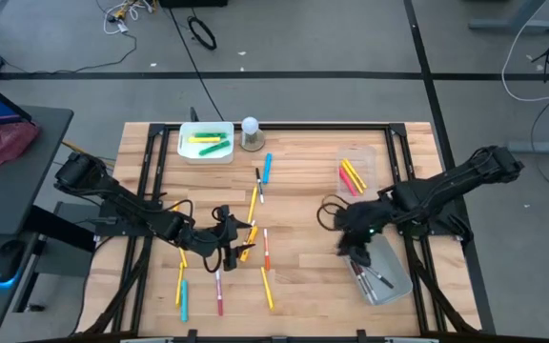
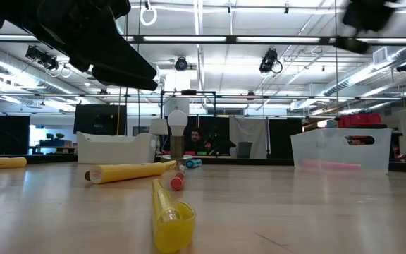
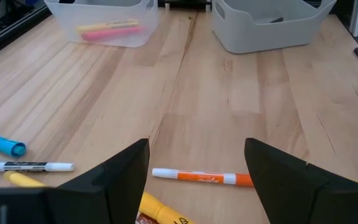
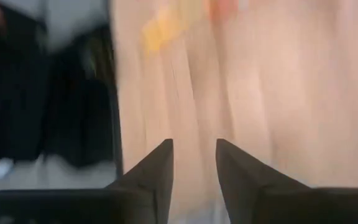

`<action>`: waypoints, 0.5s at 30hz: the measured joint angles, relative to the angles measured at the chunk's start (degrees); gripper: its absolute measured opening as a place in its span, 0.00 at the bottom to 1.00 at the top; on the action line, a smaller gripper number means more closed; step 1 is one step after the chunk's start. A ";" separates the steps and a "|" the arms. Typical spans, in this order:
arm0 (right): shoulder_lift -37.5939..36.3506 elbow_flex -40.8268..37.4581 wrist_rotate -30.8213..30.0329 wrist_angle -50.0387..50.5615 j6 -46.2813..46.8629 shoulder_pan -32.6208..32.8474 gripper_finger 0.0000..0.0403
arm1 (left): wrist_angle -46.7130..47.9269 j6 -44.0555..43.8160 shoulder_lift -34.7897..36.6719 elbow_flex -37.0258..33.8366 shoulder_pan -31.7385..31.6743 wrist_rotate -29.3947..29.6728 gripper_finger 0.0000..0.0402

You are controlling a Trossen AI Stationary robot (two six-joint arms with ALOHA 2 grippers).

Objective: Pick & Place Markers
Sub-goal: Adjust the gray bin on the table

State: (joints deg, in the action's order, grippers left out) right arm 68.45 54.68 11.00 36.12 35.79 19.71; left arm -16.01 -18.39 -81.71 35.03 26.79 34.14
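Observation:
Several markers lie loose on the wooden table between the arms: an orange one [image 1: 266, 250], yellow ones [image 1: 268, 288], a blue one [image 1: 267, 168]. My left gripper [image 1: 232, 236] hovers open among them. In its wrist view, an orange marker with one white end [image 3: 201, 177] lies flat just beyond the wide-spread fingers [image 3: 197, 146], and a yellow marker [image 3: 160, 211] lies beneath them. My right gripper [image 1: 349, 250] hangs open over the near right, beside a grey bin [image 1: 389, 276] that holds white markers with dark caps. Nothing shows between its fingers [image 4: 194, 144].
A white bin [image 1: 206, 143] with yellow and green markers stands at the far left, beside a white ball-topped object [image 1: 251, 131]. A clear bin [image 1: 355, 171] with red and yellow markers stands at the far right. Loose markers lie between the two arms.

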 joint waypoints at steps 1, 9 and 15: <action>0.02 0.00 -2.84 -4.86 -2.55 0.16 0.29 | 0.00 0.00 0.00 0.00 0.00 0.14 0.67; 0.04 -0.85 -2.52 -7.45 -8.75 2.42 0.29 | 0.07 0.05 0.00 0.00 0.00 0.19 0.67; 0.08 -0.92 -6.39 5.24 -11.55 2.58 0.43 | 0.47 0.15 -0.48 -0.07 0.00 1.05 0.67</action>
State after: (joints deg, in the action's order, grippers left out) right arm 68.53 53.76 4.61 41.35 24.24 22.29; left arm -15.54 -18.24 -82.19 34.96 26.79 35.20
